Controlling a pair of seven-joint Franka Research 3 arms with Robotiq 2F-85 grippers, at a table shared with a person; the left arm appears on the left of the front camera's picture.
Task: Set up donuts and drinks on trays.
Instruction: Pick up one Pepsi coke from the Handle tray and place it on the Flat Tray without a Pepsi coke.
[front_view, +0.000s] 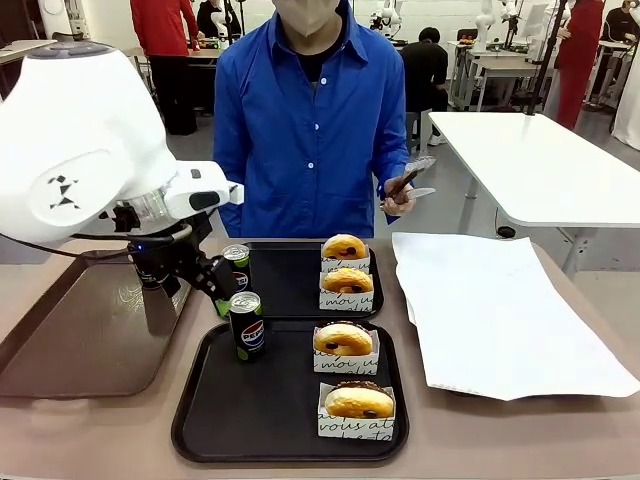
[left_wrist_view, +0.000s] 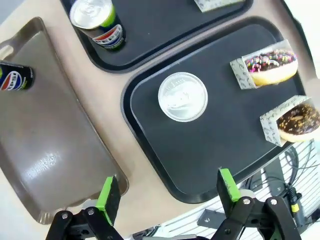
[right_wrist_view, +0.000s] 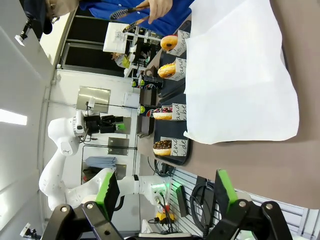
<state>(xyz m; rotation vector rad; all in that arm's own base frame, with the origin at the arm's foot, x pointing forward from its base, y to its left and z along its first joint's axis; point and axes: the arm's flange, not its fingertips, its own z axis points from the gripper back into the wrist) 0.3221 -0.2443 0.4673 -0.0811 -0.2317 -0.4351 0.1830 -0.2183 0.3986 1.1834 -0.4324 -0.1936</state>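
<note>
The left gripper (left_wrist_view: 167, 192) hangs wide open and empty above the near tray (left_wrist_view: 210, 160), where one can (left_wrist_view: 182, 96) stands upright at centre frame. A spare can (left_wrist_view: 15, 80) stands on the brown tray (left_wrist_view: 55, 150) at far left. Both black trays look set, so lifting straight up, clear of the can top, seems wisest; the right gripper (right_wrist_view: 165, 192) also gapes empty off to the side of the white paper (right_wrist_view: 240, 75)

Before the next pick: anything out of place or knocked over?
One can sits on the brown tray, off the black trays. Otherwise tidy: near tray and far tray each hold one upright can and two sleeved donuts. No spills.
</note>
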